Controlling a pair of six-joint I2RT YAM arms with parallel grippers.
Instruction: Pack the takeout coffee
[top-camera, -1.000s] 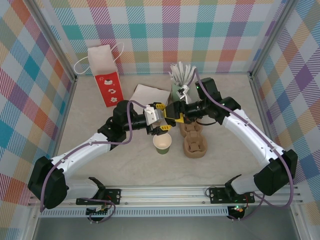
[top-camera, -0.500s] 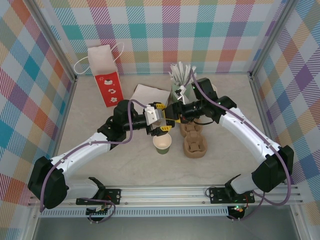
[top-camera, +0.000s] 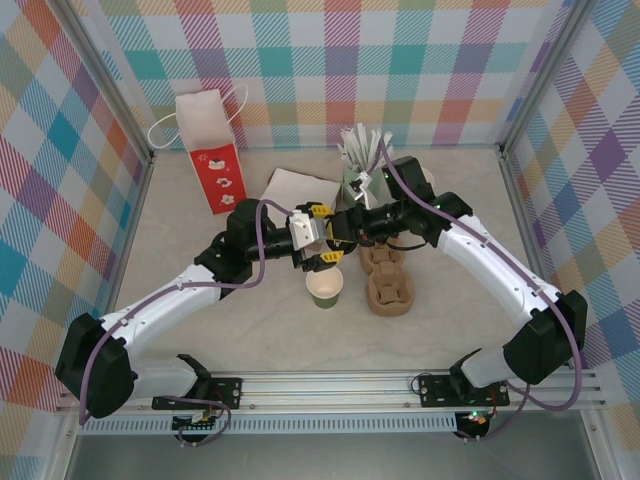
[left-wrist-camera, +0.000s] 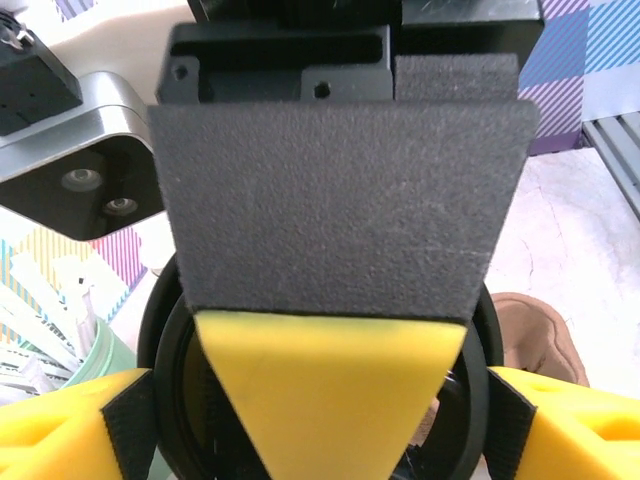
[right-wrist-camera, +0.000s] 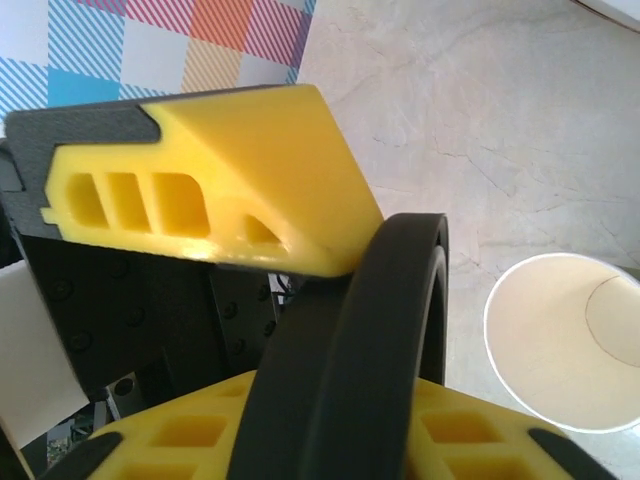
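Note:
The takeout coffee cup (top-camera: 324, 288), dark green with a cream inside, stands lidless on the table; the right wrist view shows it (right-wrist-camera: 565, 340) below. Its round black lid (top-camera: 330, 241) hangs above and behind the cup, between both grippers. My right gripper (top-camera: 337, 231) (right-wrist-camera: 350, 440) is shut across the lid's (right-wrist-camera: 370, 340) flat faces. My left gripper (top-camera: 324, 238) (left-wrist-camera: 320, 425) straddles the lid (left-wrist-camera: 168, 410) across its width. Its pads (left-wrist-camera: 128, 425) lie at the rim, and one of its fingers (right-wrist-camera: 200, 190) seems to rest on the rim. I cannot make out a gap or firm contact.
A red and white paper bag (top-camera: 215, 150) stands open at the back left. A white napkin (top-camera: 298, 188) lies behind the grippers. A mint cup of white sticks (top-camera: 360, 165) and brown pulp carriers (top-camera: 390, 285) sit just right of the cup.
My right gripper has slid a little left and closed onto the lid. The left jaws have spread slightly. The cup has not moved.

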